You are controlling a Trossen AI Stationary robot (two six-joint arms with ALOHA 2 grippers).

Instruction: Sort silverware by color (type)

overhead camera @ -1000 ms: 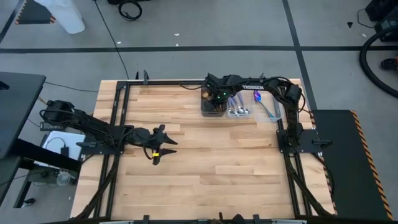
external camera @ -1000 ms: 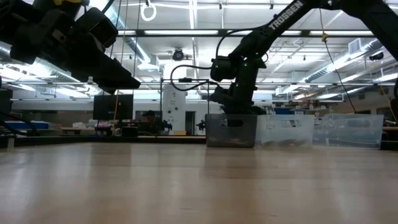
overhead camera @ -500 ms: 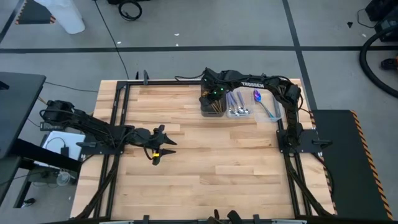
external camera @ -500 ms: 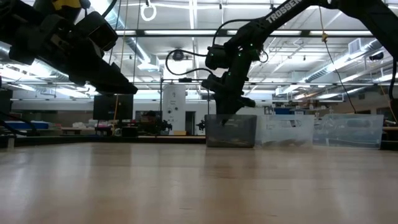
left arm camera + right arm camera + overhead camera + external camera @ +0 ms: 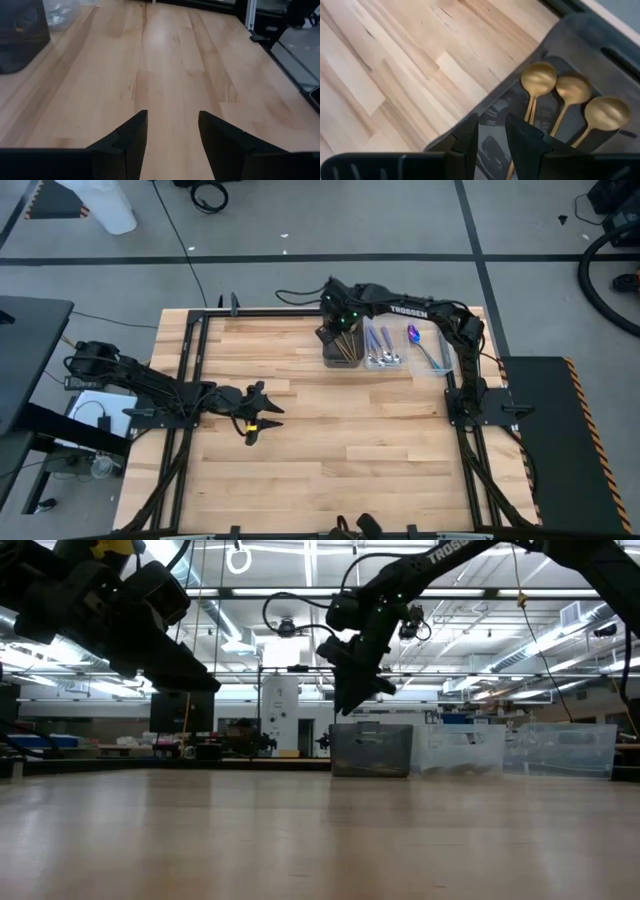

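Note:
Three gold spoons [image 5: 572,92] lie flat on the floor of a dark bin [image 5: 342,352]. My right gripper [image 5: 491,125] hovers above this bin's left rim, narrowly open and empty; in the low view it [image 5: 347,705] hangs clear above the bin [image 5: 371,750]. Silver spoons [image 5: 383,358], a purple spoon [image 5: 412,334] and teal pieces [image 5: 432,360] lie in the clear bins to the right. My left gripper [image 5: 268,412] waits open over bare wood at the table's left middle.
The bins stand in a row at the far middle of the table; the clear ones [image 5: 460,750] sit right of the dark one. The table's black frame rail [image 5: 270,311] runs just behind them. Bare wood [image 5: 170,60] lies ahead of my left gripper.
My right gripper has risen out of the dark bin and drifted a little toward the table's far left, tipping as it rose. It now hangs clear above the bin's rim.

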